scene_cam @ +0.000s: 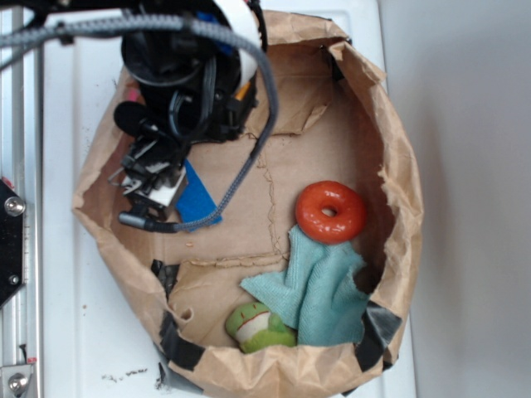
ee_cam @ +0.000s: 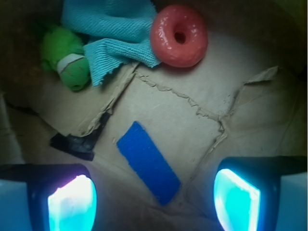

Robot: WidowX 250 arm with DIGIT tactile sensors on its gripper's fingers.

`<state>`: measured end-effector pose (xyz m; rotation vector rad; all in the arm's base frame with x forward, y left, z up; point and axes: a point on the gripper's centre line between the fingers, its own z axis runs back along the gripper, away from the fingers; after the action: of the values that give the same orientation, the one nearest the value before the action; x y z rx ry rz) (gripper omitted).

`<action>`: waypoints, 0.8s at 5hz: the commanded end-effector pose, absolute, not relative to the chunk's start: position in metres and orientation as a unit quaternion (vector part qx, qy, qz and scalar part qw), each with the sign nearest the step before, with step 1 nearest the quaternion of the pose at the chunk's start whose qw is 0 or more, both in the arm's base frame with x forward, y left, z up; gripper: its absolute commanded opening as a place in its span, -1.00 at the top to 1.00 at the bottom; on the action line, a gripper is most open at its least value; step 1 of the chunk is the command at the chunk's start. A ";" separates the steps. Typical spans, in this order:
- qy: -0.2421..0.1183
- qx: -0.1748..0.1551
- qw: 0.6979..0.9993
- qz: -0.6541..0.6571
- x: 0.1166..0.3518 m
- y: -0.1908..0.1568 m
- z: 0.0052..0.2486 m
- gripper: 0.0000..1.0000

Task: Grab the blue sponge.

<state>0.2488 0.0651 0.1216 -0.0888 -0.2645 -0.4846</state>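
The blue sponge [ee_cam: 148,162] is a thin bright-blue strip lying flat and slantwise on the brown paper floor. In the exterior view the blue sponge [scene_cam: 197,199] lies at the left of the paper-lined basin, partly under the arm. My gripper [ee_cam: 154,199] hovers above it, open, with the strip's near end between the two glowing fingers [ee_cam: 73,204] and nothing held. In the exterior view the gripper [scene_cam: 151,195] sits just left of the strip, its fingertips hidden by the wrist hardware.
An orange ring [scene_cam: 331,211] lies at the right. A pale teal cloth [scene_cam: 319,294] spreads below it, touching the ring. A green plush toy [scene_cam: 259,326] sits at the front. Crumpled brown paper walls [scene_cam: 398,166] ring the floor. Black tape [ee_cam: 74,143] lies in front of the sponge.
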 end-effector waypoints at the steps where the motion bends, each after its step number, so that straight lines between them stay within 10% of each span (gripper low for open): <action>1: -0.141 -0.017 0.958 -0.250 0.268 0.063 0.115 -1.00; 4: -0.152 -0.031 0.938 -0.310 0.259 0.047 0.082 -1.00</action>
<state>0.2514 0.0469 0.0720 -0.0841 -0.2817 -0.6228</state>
